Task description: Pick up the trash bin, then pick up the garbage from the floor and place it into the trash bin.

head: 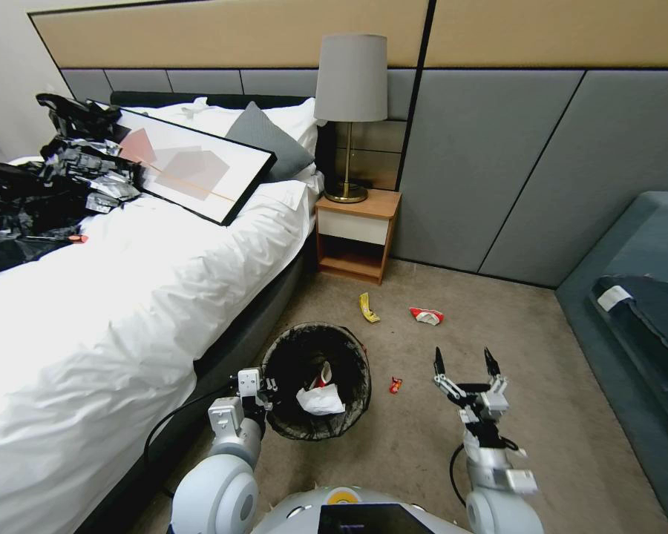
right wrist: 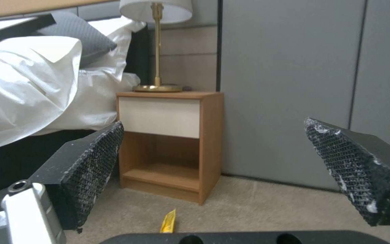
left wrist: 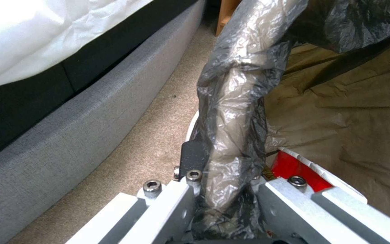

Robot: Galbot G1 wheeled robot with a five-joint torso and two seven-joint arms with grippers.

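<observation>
Looking down from the head, the bin (head: 317, 381) is held up off the carpet (head: 557, 415) just beside the bed (head: 111, 311), its round mouth wrapped in a dark, crinkled bag. Inside are lying a crumpled white tissue (head: 321, 400) and a red-and-white scrap (head: 323, 375). The left gripper (head: 263, 389) is gripping the near-left rim. The right gripper (head: 464, 363) is hanging over bare carpet to the bin's right, fingers spread wide and holding nothing. Litter is lying around: a small red wrapper (head: 395, 384) between bin and right gripper, a yellow wrapper (head: 368, 308) and a red-and-white wrapper (head: 427, 315) farther off, near the nightstand (head: 356, 233). Black and silver sheeting (head: 44, 193) is heaped on the bed.

Seen from the left wrist, the left gripper (left wrist: 224, 189) is clamping the bin's rim (left wrist: 231, 112), which is showing as a rolled ridge of glossy grey-black bag; a sliver of white plastic is peeping out beneath it. The bag's brownish inside is sagging to one side, with a red-and-white piece (left wrist: 299, 167) lying close against the gripper.

Seen from the right wrist, the right gripper (right wrist: 213, 162) is showing two black textured pads (right wrist: 95, 159) far apart, facing the nightstand (right wrist: 170, 142), with the yellow wrapper (right wrist: 169, 222) on the carpet between.
</observation>
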